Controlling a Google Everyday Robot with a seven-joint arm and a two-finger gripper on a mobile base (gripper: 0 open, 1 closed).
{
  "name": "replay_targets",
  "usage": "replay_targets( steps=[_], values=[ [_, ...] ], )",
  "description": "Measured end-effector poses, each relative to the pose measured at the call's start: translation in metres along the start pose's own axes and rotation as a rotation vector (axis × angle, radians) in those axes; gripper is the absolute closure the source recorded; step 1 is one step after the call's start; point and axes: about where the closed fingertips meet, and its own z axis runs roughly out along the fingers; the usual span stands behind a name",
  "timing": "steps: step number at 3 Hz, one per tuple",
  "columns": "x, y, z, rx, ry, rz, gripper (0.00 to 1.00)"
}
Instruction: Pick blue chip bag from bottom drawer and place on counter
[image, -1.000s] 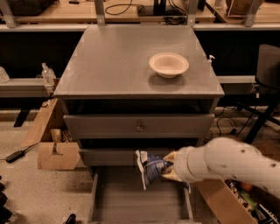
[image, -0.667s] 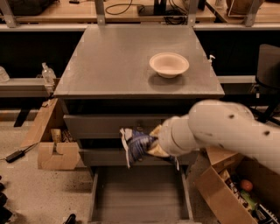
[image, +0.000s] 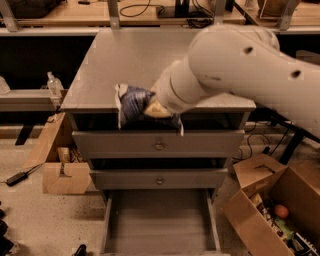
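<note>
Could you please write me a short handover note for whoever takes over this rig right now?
The tool is shut on the blue chip bag, at the front edge of the counter, left of centre.
The blue chip bag is held in the air at about counter-edge height and is not resting on the counter.
The bottom drawer is pulled open below.
Done: bag out of the drawer and lifted.
Left: carry it over the counter, set it down, release, withdraw.
</note>
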Motion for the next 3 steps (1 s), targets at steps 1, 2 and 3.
replay_targets(
  steps=[1,2,3],
  values=[
    [-0.036,-0.048,-0.006,0.125,-0.04,0.005,1.0],
    [-0.037,-0.061,-0.004,0.127,-0.03,0.0,1.0],
    [-0.04,-0.12,0.006,0.17,-0.031,0.014,1.0]
  ],
)
